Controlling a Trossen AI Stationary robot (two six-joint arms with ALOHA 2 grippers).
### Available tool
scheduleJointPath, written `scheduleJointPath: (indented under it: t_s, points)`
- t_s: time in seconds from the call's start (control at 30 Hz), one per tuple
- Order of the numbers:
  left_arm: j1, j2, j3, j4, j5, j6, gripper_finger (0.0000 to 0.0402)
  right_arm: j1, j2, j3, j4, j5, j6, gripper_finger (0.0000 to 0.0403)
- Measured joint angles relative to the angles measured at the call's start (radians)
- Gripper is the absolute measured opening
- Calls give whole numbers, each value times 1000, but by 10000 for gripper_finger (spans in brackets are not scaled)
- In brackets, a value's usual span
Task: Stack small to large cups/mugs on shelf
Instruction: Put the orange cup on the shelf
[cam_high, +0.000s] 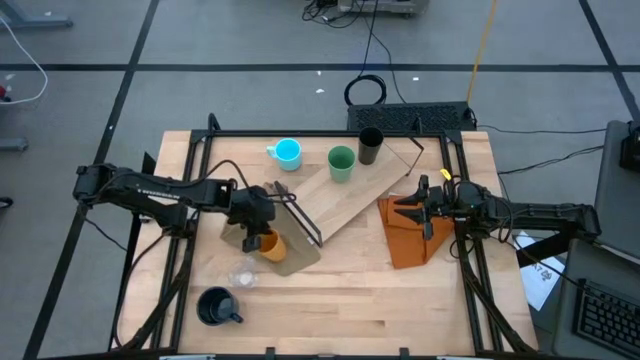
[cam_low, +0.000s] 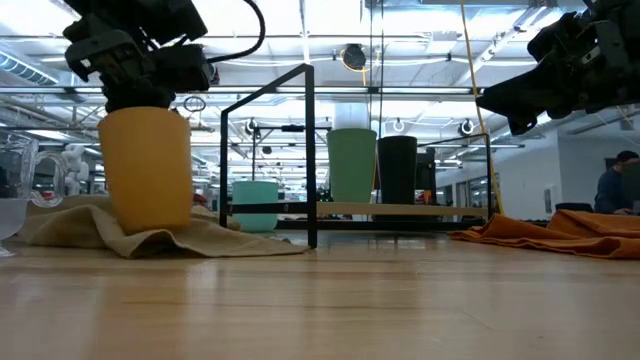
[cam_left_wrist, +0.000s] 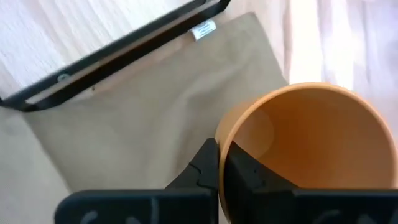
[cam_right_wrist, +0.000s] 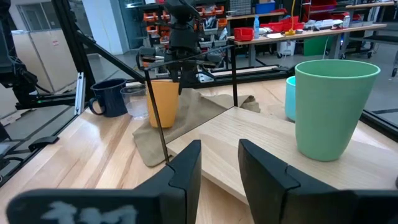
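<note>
Orange cup (cam_high: 270, 244) stands upright on the olive-tan cloth (cam_high: 290, 258), just off the framed end of the shelf (cam_high: 350, 200).

High view: left hand (cam_high: 262, 228) sits over the cup's rim. Green cup (cam_high: 341, 163) and black tumbler (cam_high: 370, 145) stand on the shelf; cyan mug (cam_high: 288, 153) on the desk (cam_high: 380, 310) beside it. Clear cup (cam_high: 241, 275) and navy mug (cam_high: 216, 306) remain near the front edge. Right hand (cam_high: 428, 212) waits above the orange folded cloth (cam_high: 408, 240).

Low view: left hand (cam_low: 140, 75) bears on the cup's top edge; cup base rests on the cloth.

Left wrist view: fingers (cam_left_wrist: 208, 168) pressed together on the cup wall, one inside, one outside.

Right wrist view: right hand (cam_right_wrist: 219, 163) part-spread, holding nothing, facing the shelf.

Judgement: the grasp on the orange cup looks just made; lift not yet begun. Next move calls for a straight rise clear of the cloth and the black frame (cam_high: 300, 215), then carry to the shelf. A rim pinch may let the cup swing.
</note>
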Motion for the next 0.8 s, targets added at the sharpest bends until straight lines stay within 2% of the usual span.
scheduleJointPath:
  t_s: [0.3, 0.6, 0.8]
  points:
    - [-13, -12, 130, -174, -38, 63, 3, 0, 0, 0, 0, -1, 1, 96]
    - [-11, -13, 334, -431, -102, 97, 3, 0, 0, 0, -3, -1, 3, 96]
    - [4, -13, 487, -547, -193, 161, 3, 0, 0, 0, -19, -1, 3, 96]
